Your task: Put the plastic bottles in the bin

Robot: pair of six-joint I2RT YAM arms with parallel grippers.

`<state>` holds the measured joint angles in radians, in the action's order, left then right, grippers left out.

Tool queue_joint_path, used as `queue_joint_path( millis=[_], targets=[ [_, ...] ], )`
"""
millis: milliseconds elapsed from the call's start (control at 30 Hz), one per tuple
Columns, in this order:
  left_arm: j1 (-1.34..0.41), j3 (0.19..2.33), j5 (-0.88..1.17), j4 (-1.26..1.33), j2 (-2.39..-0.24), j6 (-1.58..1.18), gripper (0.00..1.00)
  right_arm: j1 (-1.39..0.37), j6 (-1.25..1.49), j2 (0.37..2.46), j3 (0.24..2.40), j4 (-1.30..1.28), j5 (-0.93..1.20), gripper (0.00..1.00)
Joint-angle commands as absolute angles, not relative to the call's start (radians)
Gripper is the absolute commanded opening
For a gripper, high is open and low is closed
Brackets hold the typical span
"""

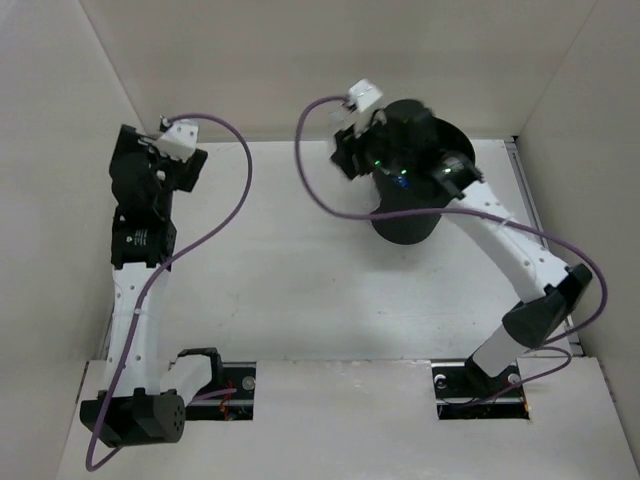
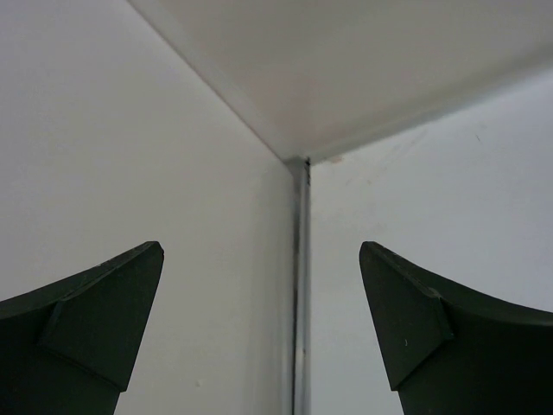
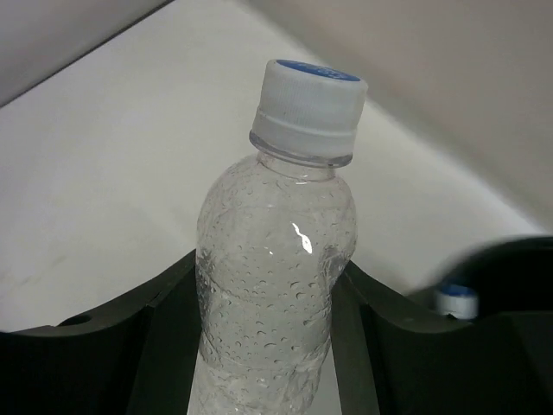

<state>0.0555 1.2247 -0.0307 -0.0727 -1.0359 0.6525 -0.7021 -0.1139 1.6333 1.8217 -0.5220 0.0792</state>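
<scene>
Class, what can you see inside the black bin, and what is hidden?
Inside the bin, one white, blue-topped bottle cap shows in the right wrist view. Its bottle and the bin's depths are hidden; from above, the right arm covers most of the opening.

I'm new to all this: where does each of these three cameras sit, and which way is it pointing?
Top external: fixed above and behind the arms, looking down on the table; the left arm, right arm and black bin show.
Left wrist: on the left arm, facing a wall corner, framed by the open left hand.
Right wrist: on the right arm, looking past the right hand, shut on a clear bottle.
Shared: top and right wrist both show the bin.
</scene>
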Motion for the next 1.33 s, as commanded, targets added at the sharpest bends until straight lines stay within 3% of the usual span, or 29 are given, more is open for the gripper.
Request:
queue_joint_path(
  millis=[0,267,333,367,400,433,467,700,1300],
  targets=[
    [0.038,1.109,-0.025,-0.077,-0.957,0.634,1.0,-0.581,-0.224,1.571,1.873,-0.532,-0.018,0.0],
    [0.03,1.0,-0.006,-0.091,-0.94,0.632,1.0,-0.367,-0.258,1.482,1.818,-0.523,-0.005,0.0],
    [0.03,1.006,0.008,-0.091,-0.949,0.63,1.0,-0.358,-0.247,1.46,1.763,-0.499,0.0,0.06],
    [0.028,1.011,0.011,-0.089,-0.954,0.63,1.0,-0.355,-0.245,1.451,1.735,-0.483,-0.002,0.16],
    [0.025,1.018,0.012,-0.089,-0.96,0.63,1.0,-0.354,-0.245,1.445,1.708,-0.465,-0.011,0.37],
    [0.024,1.028,0.012,-0.094,-0.965,0.632,1.0,-0.351,-0.247,1.439,1.685,-0.454,-0.012,0.86],
    [0.021,1.037,0.014,-0.097,-0.968,0.634,1.0,-0.347,-0.25,1.437,1.671,-0.45,-0.015,1.0],
    [0.024,1.074,0.02,-0.11,-0.997,0.637,1.0,-0.346,-0.272,1.453,1.66,-0.514,-0.126,1.0],
    [0.051,1.066,0.025,-0.095,-1.011,0.624,1.0,-0.346,-0.265,1.289,1.552,-0.462,-0.153,1.0]
  ],
)
